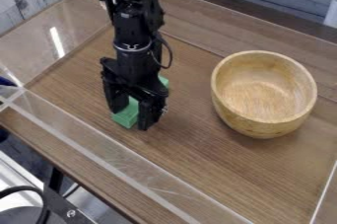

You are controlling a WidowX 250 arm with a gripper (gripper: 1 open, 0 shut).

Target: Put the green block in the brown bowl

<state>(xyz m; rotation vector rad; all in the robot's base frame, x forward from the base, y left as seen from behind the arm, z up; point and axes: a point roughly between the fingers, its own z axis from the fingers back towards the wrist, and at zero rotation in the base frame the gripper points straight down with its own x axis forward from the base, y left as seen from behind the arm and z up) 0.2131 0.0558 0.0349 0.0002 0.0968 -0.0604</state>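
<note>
Claw points straight down over the green block, with its two dark fingers spread apart and standing one on each side of it. The block lies flat on the counter, low between the fingertips, so that its near green end shows between and below them and its far end behind the claw on the right; the middle is hidden by the claw body. Whether the fingertips already touch the block's sides cannot be told from this view, but there is no sign of a closed grip: the jaws stand wide.

The relation that matters is therefore settled in the claw's favour. The block is directly beneath it and inside the gap, not off to any side. Its long axis seems to run roughly toward the camera and away, along the slot between the fingers, so the jaws would close across its narrow width; with so much of it covered, this is a judgement, not a certainty.

The brown bowl sits well apart to the right in the picture, upright and empty, with bare wood grain between it and the arm.

The next step is probably to close on the block, lift it, carry it rightward above the bowl's thick rim, and release.
</note>
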